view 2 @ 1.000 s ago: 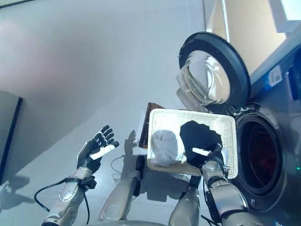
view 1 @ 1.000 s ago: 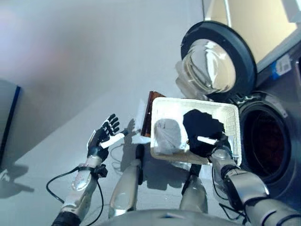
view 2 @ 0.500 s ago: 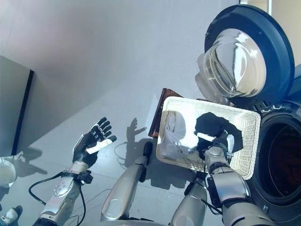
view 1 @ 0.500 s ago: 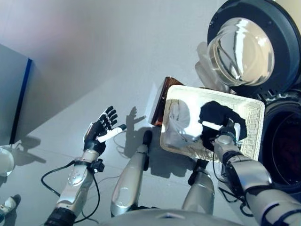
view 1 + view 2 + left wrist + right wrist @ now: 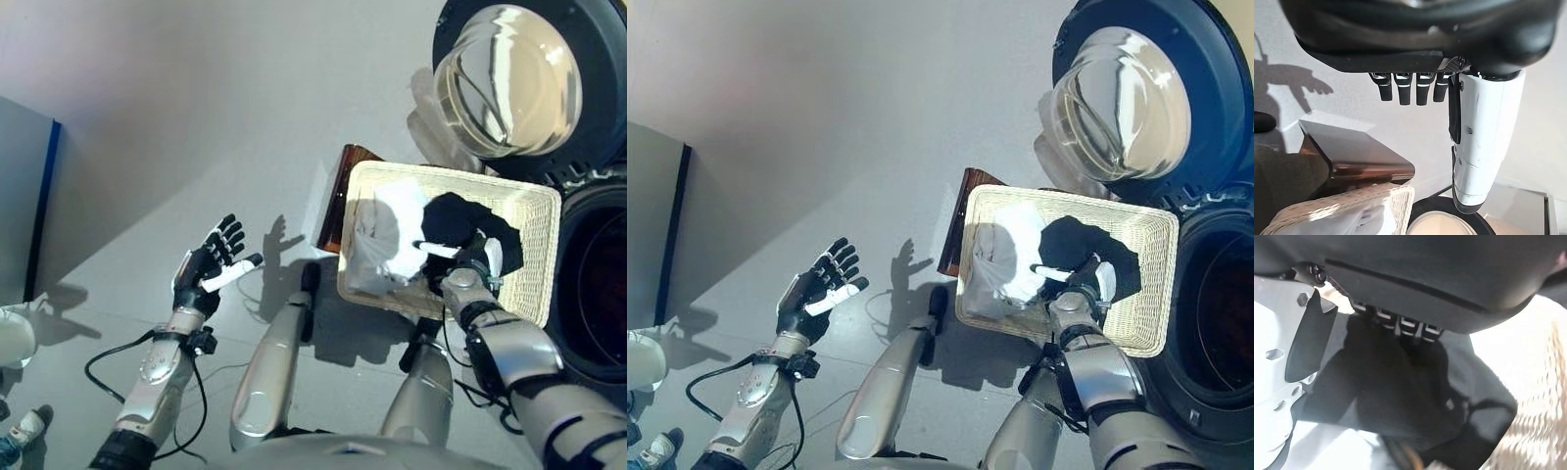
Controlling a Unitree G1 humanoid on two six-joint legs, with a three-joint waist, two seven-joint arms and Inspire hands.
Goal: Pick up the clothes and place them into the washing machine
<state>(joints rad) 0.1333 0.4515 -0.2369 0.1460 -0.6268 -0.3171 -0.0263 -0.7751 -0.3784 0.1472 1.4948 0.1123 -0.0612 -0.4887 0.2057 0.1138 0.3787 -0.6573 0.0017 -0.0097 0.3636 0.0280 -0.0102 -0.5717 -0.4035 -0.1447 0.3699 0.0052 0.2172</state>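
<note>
Currently the right hand (image 5: 1080, 284) sits directly over the black garment (image 5: 1078, 240) inside the pale woven basket (image 5: 1146, 323), fingers down in the cloth; grip state cannot be confirmed. Left hand (image 5: 204, 271): spread, well apart. Open dark washer drum (image 5: 1225, 323) lies just right of basket.

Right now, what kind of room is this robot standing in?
Probably a laundry area: a front-loading washing machine with its round door open, and a wicker basket holding white cloth and dark cloth.

silver-grey arms, dark robot hand (image 5: 201, 279), white thumb
</note>
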